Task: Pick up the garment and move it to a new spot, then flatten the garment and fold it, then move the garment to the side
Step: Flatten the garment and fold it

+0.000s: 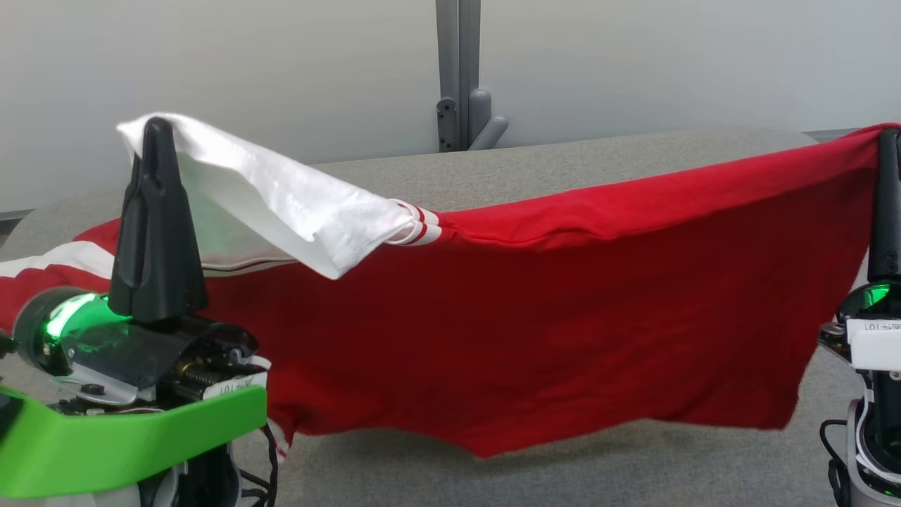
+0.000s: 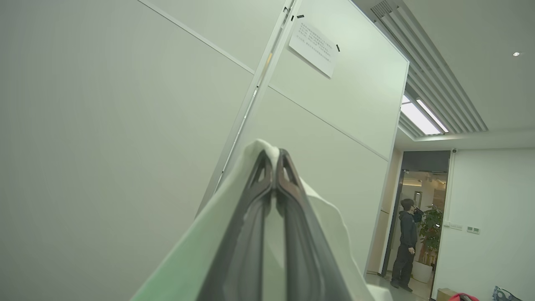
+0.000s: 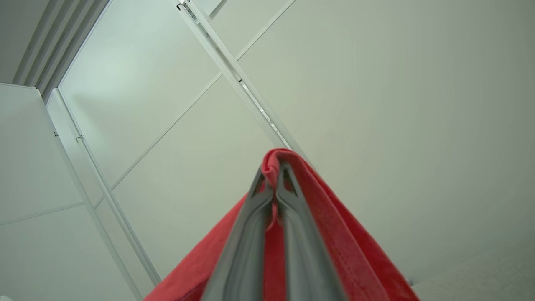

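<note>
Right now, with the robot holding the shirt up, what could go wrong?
The left gripper pinches just a small bit of the white part, so that end might slip out. The shirt sags in the middle between it and the right gripper; pulling wider could tug it free. Its bottom edge hangs low over the table and may fold under when lowered.

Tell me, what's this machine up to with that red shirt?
The robot is holding a red garment up over the grey table, stretched between its two arms. Its left gripper is pinched shut on the white sleeve, its right gripper on a red corner. The cloth sags in the middle; nothing is folded yet.
</note>
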`<state>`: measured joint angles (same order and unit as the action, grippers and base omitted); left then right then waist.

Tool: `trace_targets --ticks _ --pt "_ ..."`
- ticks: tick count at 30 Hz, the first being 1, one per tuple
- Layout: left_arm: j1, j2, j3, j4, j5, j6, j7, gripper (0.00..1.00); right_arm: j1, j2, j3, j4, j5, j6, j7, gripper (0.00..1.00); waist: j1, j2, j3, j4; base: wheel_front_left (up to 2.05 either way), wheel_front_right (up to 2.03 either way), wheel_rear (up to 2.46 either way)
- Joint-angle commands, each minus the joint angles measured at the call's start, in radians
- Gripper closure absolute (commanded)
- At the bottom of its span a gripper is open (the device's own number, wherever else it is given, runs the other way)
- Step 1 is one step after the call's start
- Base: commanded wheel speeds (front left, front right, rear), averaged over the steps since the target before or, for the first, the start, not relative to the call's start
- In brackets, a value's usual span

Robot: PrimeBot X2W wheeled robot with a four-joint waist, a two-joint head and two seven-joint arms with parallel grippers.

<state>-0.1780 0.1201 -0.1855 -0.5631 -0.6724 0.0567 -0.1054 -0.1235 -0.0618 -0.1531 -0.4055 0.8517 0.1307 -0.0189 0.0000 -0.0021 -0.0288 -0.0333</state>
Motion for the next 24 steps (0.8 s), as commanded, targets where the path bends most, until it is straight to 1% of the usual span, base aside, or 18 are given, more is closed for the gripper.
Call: trace_targets --ticks 1,4,7,10,12,15,19,21,24 --pt "-0.028 0.014 -0.002 -0.02 0.014 0.006 0.014 1.0 0.016 0.001 -0.008 -0.024 -0.006 0.0 0.013 1.0 0.0 0.0021 0.003 -0.004 0.0 0.0 0.0" --pt "-0.068 0.028 -0.002 -0.043 0.022 0.014 0.047 1.0 0.011 0.005 -0.015 -0.057 -0.01 0.0 0.045 1.0 0.0 0.0021 0.014 -0.008 0.0 0.0 0.0" --pt "-0.117 0.039 0.005 -0.036 0.023 0.015 0.071 1.0 -0.016 0.007 -0.015 -0.057 -0.022 0.0 0.079 1.0 0.0 0.0021 0.043 -0.012 0.0 0.0 0.0" --pt "-0.184 0.051 0.01 0.001 0.013 0.001 0.094 1.0 -0.074 0.009 -0.005 -0.025 -0.026 0.0 0.11 1.0 0.0 0.0021 0.102 -0.013 0.0 0.0 0.0" --pt "-0.252 0.061 0.018 0.05 0.005 -0.008 0.108 1.0 -0.139 0.009 0.002 0.017 -0.047 0.0 0.128 1.0 0.0 0.0021 0.149 -0.013 0.0 0.0 0.0" --pt "-0.398 0.086 0.03 0.144 0.02 -0.033 0.124 1.0 -0.298 0.009 0.01 0.098 -0.074 0.0 0.139 1.0 0.0 0.0021 0.232 -0.013 0.0 0.0 0.0" --pt "-0.665 0.117 0.019 0.326 0.069 -0.075 0.133 1.0 -0.582 0.01 0.025 0.261 -0.136 0.0 0.125 1.0 0.0 0.0021 0.334 -0.012 0.0 0.0 0.0" --pt "-0.814 0.118 0.016 0.43 0.099 -0.087 0.124 1.0 -0.738 0.01 0.028 0.364 -0.176 0.0 0.099 1.0 0.0 0.0021 0.376 -0.011 0.0 0.0 0.0" --pt "-1.012 0.104 0.02 0.594 0.125 -0.091 0.09 1.0 -0.949 -0.001 0.047 0.533 -0.246 0.0 0.033 1.0 0.0 0.0021 0.429 -0.006 0.0 0.0 0.0"
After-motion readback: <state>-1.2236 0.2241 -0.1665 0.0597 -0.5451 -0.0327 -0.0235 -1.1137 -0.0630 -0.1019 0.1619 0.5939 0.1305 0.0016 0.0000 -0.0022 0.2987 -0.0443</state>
